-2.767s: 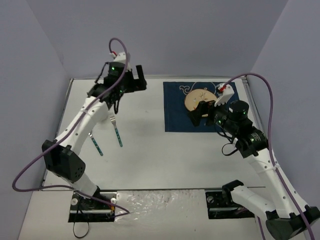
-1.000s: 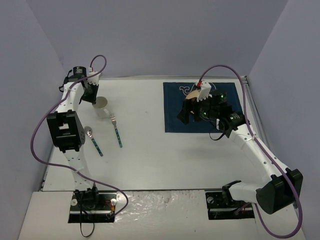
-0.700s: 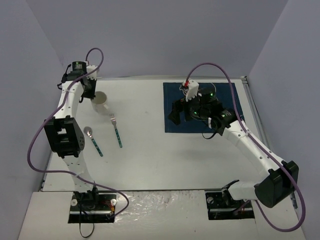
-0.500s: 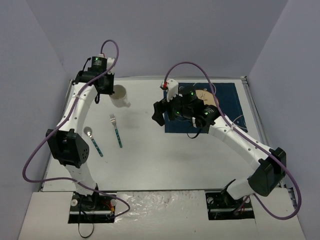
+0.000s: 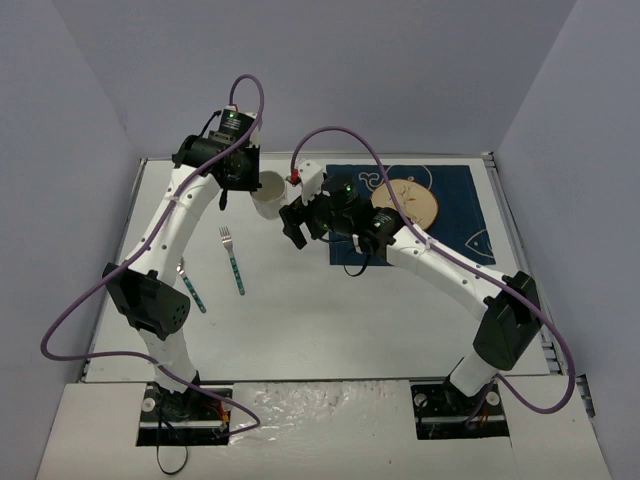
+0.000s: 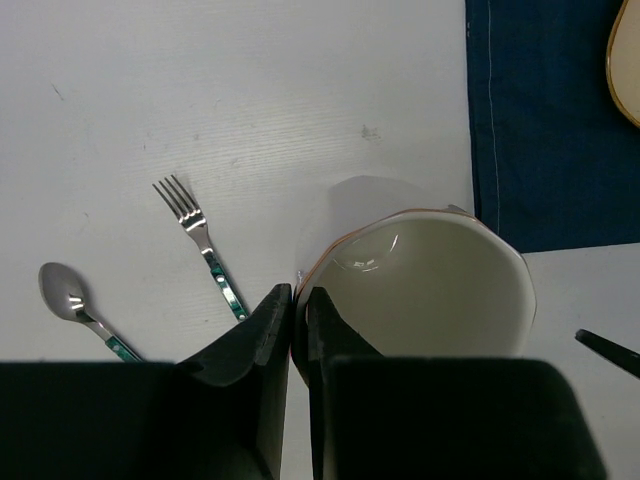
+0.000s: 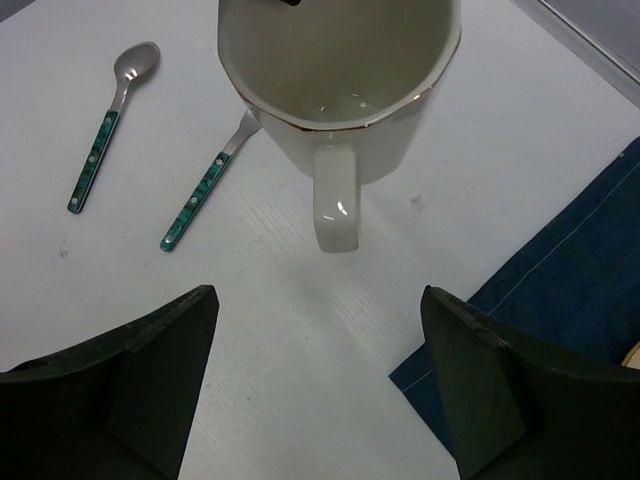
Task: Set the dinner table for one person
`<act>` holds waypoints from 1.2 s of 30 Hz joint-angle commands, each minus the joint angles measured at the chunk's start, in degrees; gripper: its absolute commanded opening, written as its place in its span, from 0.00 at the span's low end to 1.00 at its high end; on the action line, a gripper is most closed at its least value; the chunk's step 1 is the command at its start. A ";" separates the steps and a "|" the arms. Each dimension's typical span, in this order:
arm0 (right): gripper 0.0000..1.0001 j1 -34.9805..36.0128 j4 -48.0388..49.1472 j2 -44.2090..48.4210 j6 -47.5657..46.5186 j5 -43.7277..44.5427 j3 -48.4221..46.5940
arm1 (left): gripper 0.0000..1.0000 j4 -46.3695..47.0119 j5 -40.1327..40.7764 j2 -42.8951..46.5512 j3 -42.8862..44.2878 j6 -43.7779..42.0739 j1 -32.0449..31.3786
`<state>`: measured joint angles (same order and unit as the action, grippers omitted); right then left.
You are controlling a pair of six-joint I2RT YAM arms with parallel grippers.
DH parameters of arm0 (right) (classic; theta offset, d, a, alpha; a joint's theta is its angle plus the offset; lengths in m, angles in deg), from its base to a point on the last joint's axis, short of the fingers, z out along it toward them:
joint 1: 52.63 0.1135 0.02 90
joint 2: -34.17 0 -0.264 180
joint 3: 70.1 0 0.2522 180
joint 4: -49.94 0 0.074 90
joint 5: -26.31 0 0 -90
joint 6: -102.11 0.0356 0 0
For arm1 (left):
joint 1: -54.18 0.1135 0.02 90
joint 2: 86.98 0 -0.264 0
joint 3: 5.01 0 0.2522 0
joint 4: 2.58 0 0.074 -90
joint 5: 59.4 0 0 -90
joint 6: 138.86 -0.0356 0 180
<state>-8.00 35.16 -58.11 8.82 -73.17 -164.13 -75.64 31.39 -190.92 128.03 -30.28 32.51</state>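
A white mug [image 5: 268, 195] with a thin gold rim hangs above the dinner table [image 5: 330, 320], just left of the navy placemat [image 5: 450, 215]. My left gripper [image 5: 252, 178] is shut on the mug's rim [image 6: 298, 298], one finger inside and one outside. My right gripper [image 5: 297, 222] stands open, facing the mug's handle [image 7: 335, 210], which lies a little beyond its fingertips [image 7: 205, 292]. A fork [image 5: 232, 260] and a spoon [image 5: 190, 285], both with green handles, lie on the table's left side. A round wooden plate [image 5: 410, 203] rests on the placemat.
Grey walls close in the table at the back and both sides. The right arm stretches across the placemat's near left corner [image 7: 570, 280]. Purple cables loop above both arms. The fork [image 7: 205, 190] and spoon [image 7: 110, 125] lie beneath and left of the mug.
The left arm has carried the mug from the far left corner rightward to beside the placemat. The right arm has swung left off the plate to face the mug, its jaws narrowing a little.
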 commanded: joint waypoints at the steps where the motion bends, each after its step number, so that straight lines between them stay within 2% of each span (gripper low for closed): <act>1: 0.74 0.63 6.20 -0.14 -1.34 1.80 -2.72 | 0.00 2.17 0.83 3.77 3.76 3.89 -1.66; 22: 0.40 0.57 7.69 -1.87 -3.72 4.26 -3.14 | 0.00 -0.89 -0.65 0.76 8.73 3.51 -5.10; 26: 0.31 0.63 7.79 -1.74 -3.93 4.23 -2.94 | 0.00 -1.34 -0.79 0.98 8.37 3.50 -5.61; 31: 0.03 0.63 8.13 -0.36 -4.35 5.51 -1.74 | 0.00 -1.08 -0.79 2.94 5.90 3.92 -6.27; 33: 0.00 0.56 8.38 0.61 -4.36 6.22 -1.12 | 0.00 -0.95 -0.79 3.58 5.19 4.19 -6.18; 36: 0.00 0.47 9.04 3.26 -4.44 6.94 1.05 | 0.18 -0.11 -0.55 5.50 3.09 4.91 -6.26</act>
<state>-7.57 38.12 -60.43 4.97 -68.80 -164.86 -79.86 32.17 -192.50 131.96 -27.59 27.34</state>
